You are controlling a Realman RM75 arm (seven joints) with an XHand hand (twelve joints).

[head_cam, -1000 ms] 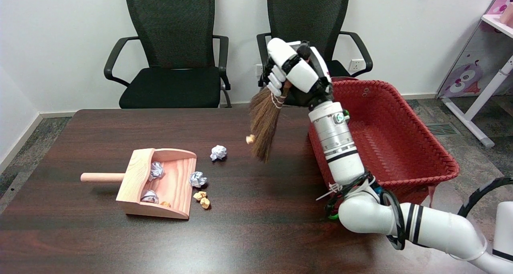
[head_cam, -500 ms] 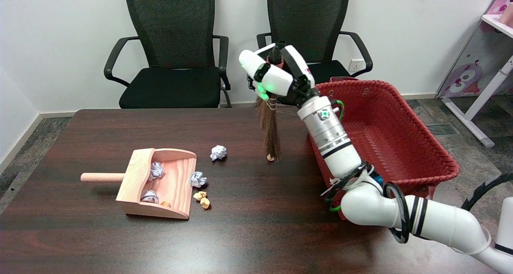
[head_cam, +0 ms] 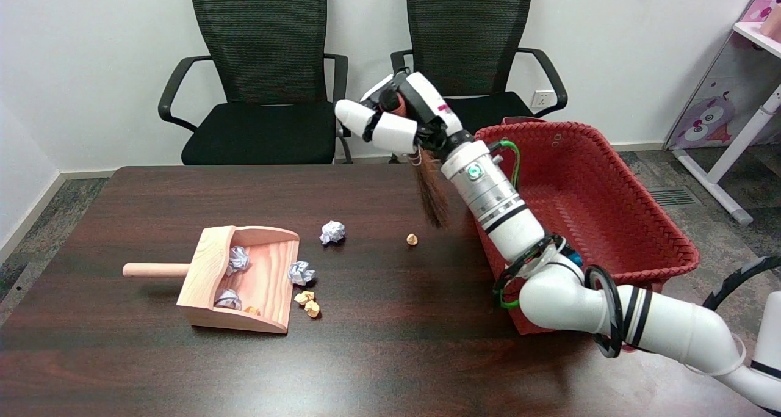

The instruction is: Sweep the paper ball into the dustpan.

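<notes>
Above the table [head_cam: 378,356], toward 1 o'clock, the right hand [head_cam: 399,121] had its fingers [head_cam: 357,113] clenched around a broom [head_cam: 432,196], bristles hanging just off the wood beside the red basket [head_cam: 610,209]. At table centre lay a paper ball [head_cam: 332,232], apart from the dustpan [head_cam: 244,279] at its 8 o'clock. Another ball [head_cam: 301,272] sat at the pan's open edge, two more inside. A tan scrap [head_cam: 412,239] lay at 3 o'clock from the central ball.
</notes>
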